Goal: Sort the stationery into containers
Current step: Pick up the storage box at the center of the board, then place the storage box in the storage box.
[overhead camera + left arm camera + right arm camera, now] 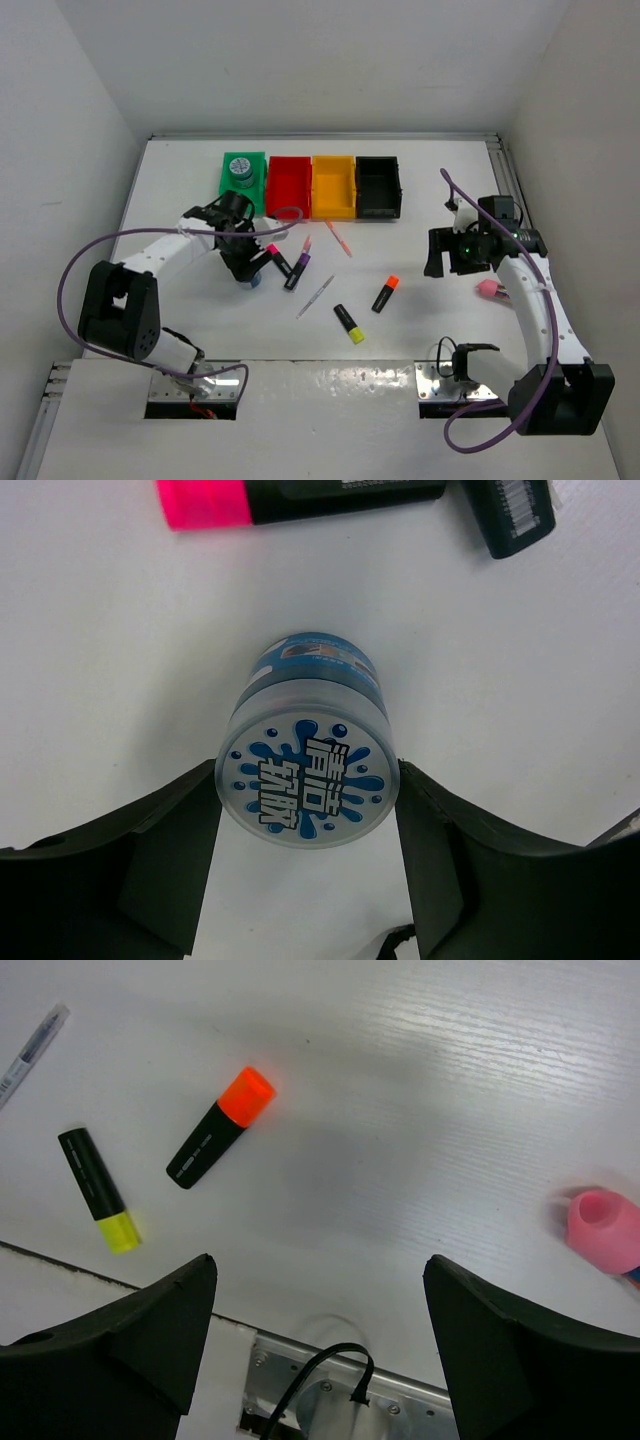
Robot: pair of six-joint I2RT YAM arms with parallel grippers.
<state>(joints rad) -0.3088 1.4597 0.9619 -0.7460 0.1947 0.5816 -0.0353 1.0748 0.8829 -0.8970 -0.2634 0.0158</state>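
Left wrist: jar (pixel 308 780), lid toward camera.

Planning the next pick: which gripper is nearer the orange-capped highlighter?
Right. The right gripper hangs open just right of the orange-capped highlighter. The left gripper is far off to its left, jaws closed on the blue-white jar.

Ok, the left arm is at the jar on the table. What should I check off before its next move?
1. Jar centred between the left gripper fingers: ok.
2. Fingers touching both sides of it: ok.
3. Pink-capped highlighter apart from the jar: ok.
4. Jar lifted off the table: cannot tell.
5. Green bin has room beside the second jar inside it: cannot tell.
6. Right gripper open, holding nothing: ok.
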